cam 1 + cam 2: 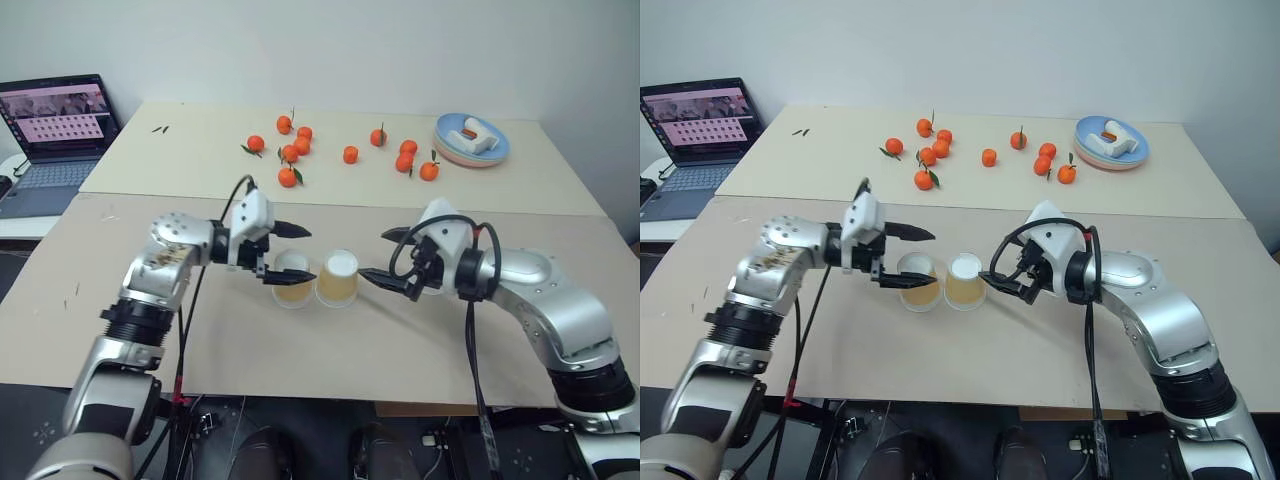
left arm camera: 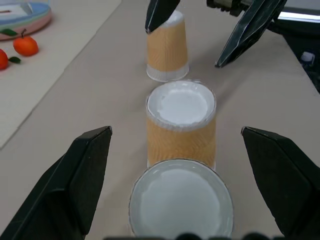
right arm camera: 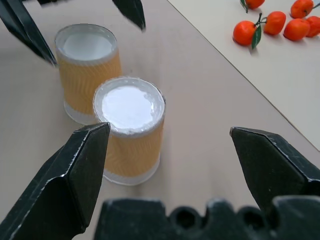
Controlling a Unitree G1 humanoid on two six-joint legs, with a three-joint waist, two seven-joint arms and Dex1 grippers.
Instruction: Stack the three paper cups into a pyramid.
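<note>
We read the left gripper (image 1: 305, 255) as released, its fingers spread wide, with the nearest paper cup (image 2: 180, 200) directly below and between them, white base up. Its lower part is hidden. The middle cup (image 2: 181, 125) stands just beyond those fingertips, inverted on the table (image 1: 400, 340). The farthest cup (image 2: 167, 50), also inverted, sits under the right gripper (image 1: 372, 255), which is likewise spread and grasps nothing.
</note>
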